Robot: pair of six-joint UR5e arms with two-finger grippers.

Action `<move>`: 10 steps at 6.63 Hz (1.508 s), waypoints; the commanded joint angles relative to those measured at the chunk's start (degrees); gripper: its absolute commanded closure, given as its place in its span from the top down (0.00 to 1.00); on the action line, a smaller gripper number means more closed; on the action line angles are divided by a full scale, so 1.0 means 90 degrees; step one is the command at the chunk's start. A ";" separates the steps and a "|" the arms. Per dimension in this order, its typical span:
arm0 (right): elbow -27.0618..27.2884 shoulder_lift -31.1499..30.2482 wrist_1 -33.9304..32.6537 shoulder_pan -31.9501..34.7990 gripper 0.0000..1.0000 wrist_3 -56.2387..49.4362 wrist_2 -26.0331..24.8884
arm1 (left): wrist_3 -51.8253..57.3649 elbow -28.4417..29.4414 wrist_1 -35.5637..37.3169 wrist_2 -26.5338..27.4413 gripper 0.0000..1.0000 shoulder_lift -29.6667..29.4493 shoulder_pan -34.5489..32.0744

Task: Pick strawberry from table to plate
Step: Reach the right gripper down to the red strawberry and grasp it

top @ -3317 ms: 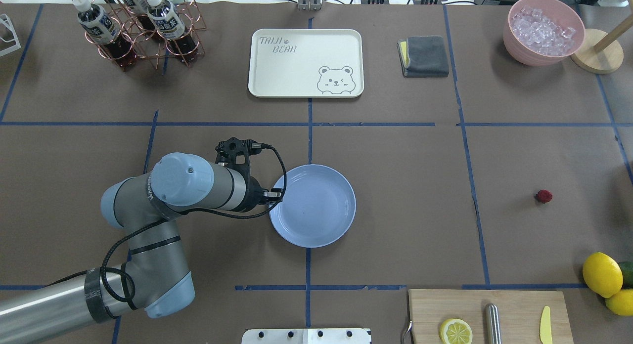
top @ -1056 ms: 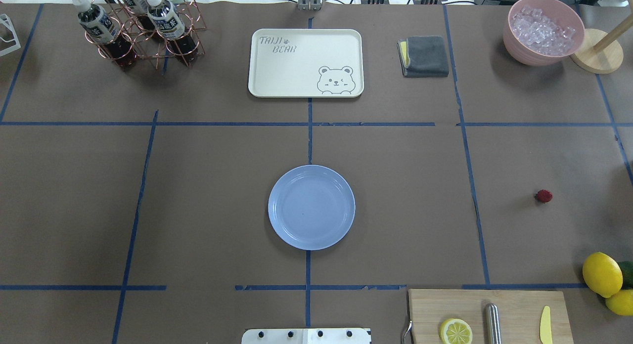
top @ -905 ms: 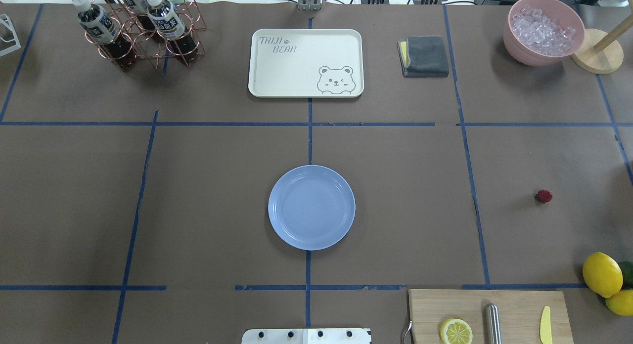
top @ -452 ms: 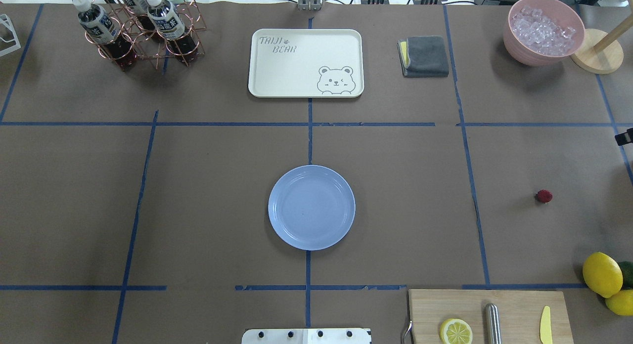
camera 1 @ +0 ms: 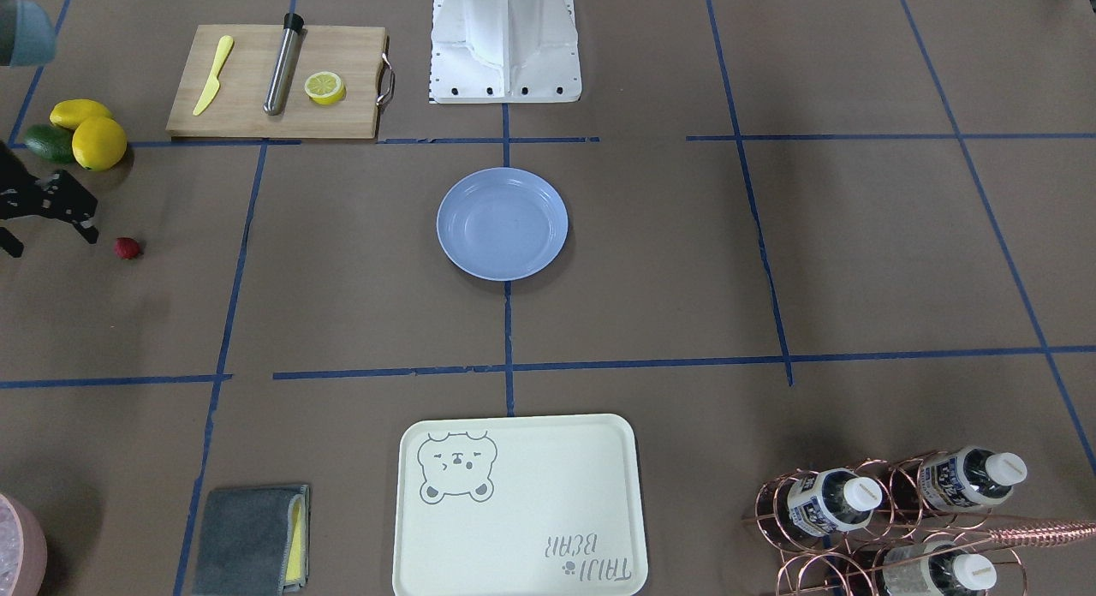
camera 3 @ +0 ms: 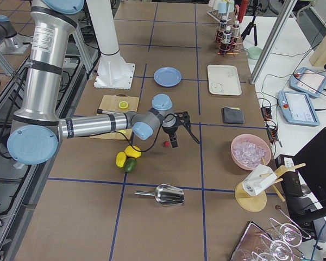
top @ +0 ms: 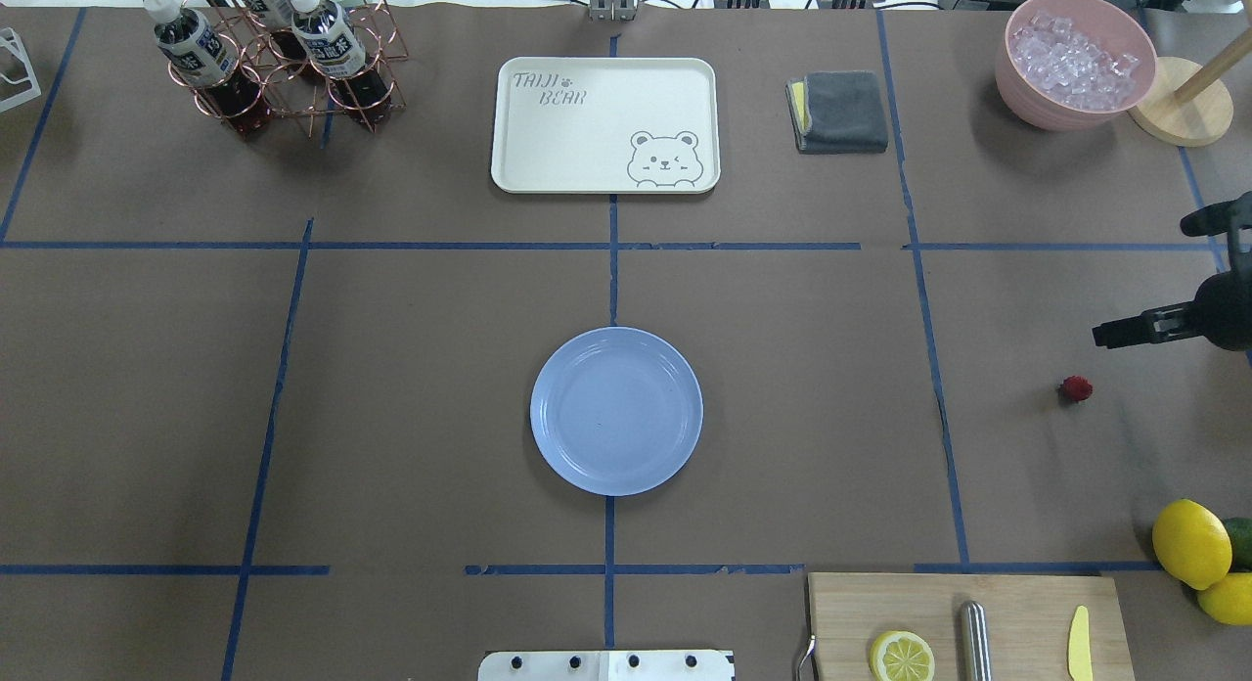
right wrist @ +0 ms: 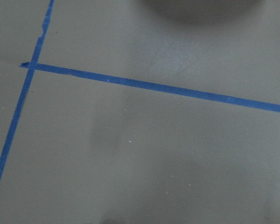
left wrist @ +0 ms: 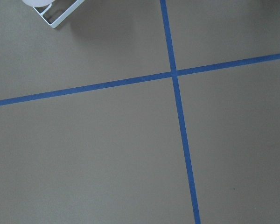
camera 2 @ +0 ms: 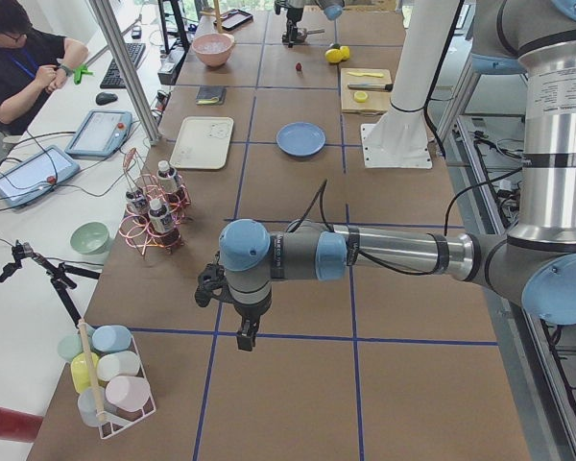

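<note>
The strawberry [top: 1076, 388] [camera 1: 128, 248], small and dark red, lies on the brown table [top: 411, 397] far out on the robot's right. The light-blue plate [top: 616, 410] [camera 1: 502, 223] sits empty at the table's middle. My right gripper [camera 1: 50, 241] hangs above the table just outboard of the strawberry, not touching it. Its fingers [top: 1110, 333] look spread, so it is open with nothing in it. My left gripper [camera 2: 245, 336] shows only in the exterior left view, far from the plate, so I cannot tell its state. Both wrist views hold bare table and blue tape, the left one also the corner of a white object.
Two lemons [top: 1191, 542] and an avocado lie close behind the strawberry toward the robot. A cutting board [top: 1017, 603] carries a lemon half, a metal rod and a yellow knife. At the far side stand a pink ice bowl [top: 1076, 60], grey cloth [top: 839, 111], cream tray [top: 604, 123] and bottle rack [top: 274, 55].
The left arm drew back from the plate's rim and left the overhead view. The right gripper has come in from the right edge toward the strawberry. Strawberry and plate have not moved.
</note>
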 commanded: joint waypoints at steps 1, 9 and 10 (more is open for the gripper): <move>-0.0109 -0.0001 0.0088 -0.0766 0.99 0.0391 -0.0576 | -0.0010 -0.0029 -0.0021 0.0000 1.00 -0.0023 0.0000; -0.0392 0.0048 0.0088 -0.0993 0.80 0.0332 -0.0764 | -0.0010 -0.0039 -0.0060 -0.0010 1.00 -0.0023 0.0000; -0.0412 0.0048 0.0088 -0.0993 0.77 0.0332 -0.0764 | 0.0000 -0.0039 -0.0060 -0.0010 1.00 -0.0023 0.0000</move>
